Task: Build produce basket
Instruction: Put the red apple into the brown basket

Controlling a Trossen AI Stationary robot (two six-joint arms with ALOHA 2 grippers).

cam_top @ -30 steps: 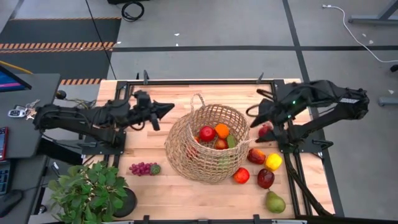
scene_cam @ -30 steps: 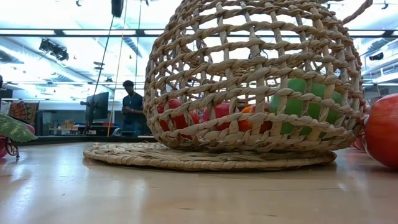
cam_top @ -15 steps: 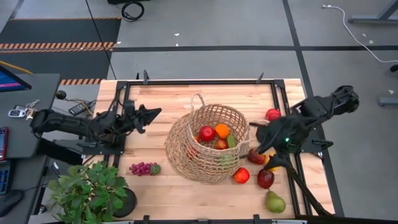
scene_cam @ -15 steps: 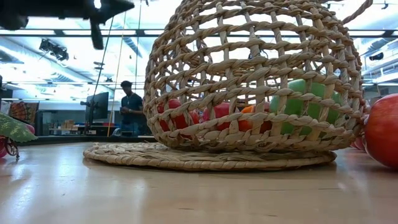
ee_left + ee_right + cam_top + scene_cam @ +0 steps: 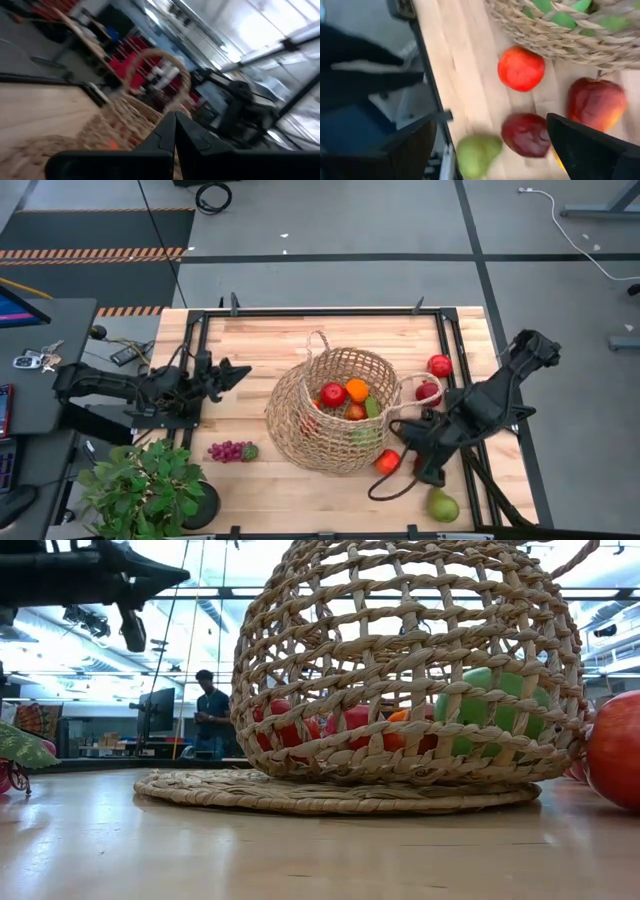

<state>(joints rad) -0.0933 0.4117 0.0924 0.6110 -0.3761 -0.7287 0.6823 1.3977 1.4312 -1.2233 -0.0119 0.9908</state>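
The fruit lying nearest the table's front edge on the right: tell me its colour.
Green: it is a pear, seen best in the high view.

The basket (image 5: 410, 670) fills most of the low view, standing on the wooden table (image 5: 200, 850). Through its open weave show red, orange and green produce (image 5: 480, 705). A red fruit (image 5: 615, 750) sits at the right edge. A dark gripper (image 5: 150, 575) reaches in at upper left. A person (image 5: 212, 718) stands far behind.

One basket (image 5: 330, 415), one grape bunch (image 5: 230, 450), one pear (image 5: 442, 505), two arms, one potted plant (image 5: 145, 490)
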